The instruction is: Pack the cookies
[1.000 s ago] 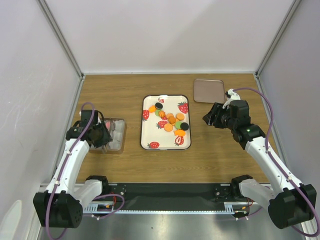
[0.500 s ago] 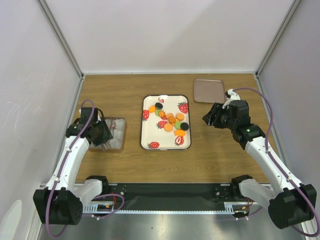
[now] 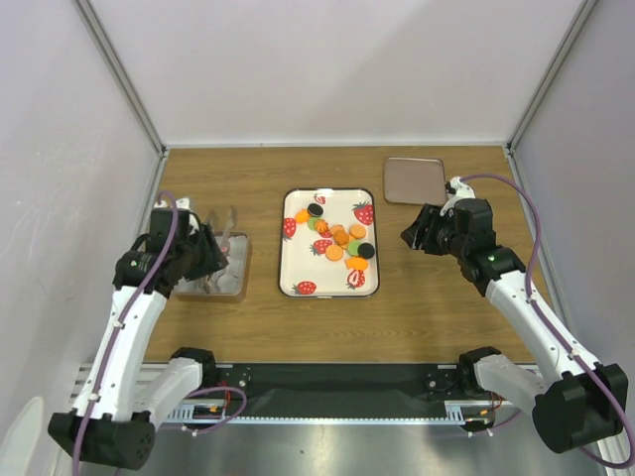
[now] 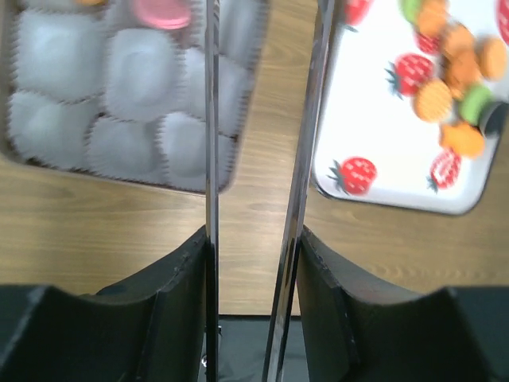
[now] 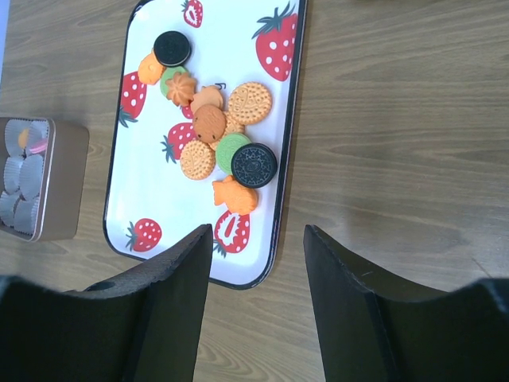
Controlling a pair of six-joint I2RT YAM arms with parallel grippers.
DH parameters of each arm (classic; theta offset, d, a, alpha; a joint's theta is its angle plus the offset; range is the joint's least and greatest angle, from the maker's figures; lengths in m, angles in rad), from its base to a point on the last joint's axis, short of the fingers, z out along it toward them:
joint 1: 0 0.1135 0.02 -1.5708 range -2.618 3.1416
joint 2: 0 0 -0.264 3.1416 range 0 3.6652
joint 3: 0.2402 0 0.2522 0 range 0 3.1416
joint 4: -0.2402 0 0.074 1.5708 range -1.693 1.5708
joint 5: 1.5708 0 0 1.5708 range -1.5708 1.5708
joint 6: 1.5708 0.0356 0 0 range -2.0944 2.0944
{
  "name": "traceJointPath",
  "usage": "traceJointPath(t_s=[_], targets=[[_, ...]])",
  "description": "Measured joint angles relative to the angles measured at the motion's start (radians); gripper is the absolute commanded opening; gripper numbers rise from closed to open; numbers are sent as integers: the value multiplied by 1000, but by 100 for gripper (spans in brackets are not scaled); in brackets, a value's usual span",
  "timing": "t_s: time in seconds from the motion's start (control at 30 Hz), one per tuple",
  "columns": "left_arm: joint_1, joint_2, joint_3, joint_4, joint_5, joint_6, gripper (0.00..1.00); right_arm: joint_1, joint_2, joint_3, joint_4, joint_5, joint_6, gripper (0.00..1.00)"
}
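Note:
Several cookies (image 3: 339, 241), mostly orange with green and black ones, lie heaped on the strawberry-print tray (image 3: 298, 260), also in the right wrist view as cookies (image 5: 210, 122) on the tray (image 5: 159, 199). My left gripper (image 4: 253, 239) is shut on a pair of metal tongs (image 4: 211, 119), whose blades stand slightly apart with nothing between them, over the right edge of the box (image 3: 244, 270) of white paper cups. A pink cookie (image 4: 161, 11) sits in one cup. My right gripper (image 5: 257, 239) hangs open and empty just right of the tray.
A flat brown lid (image 3: 414, 179) lies at the back right of the wooden table. White walls close in the left, right and far sides. Bare wood separates the box from the tray.
My left gripper has risen but is still over the box, tongs still in it. The right arm has not moved.

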Motion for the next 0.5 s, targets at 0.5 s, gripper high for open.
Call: traceJointPath(t_s=[0.5], targets=[[-737, 302, 116, 35, -189, -180, 49, 18, 17, 0, -2, 27, -10, 55]])
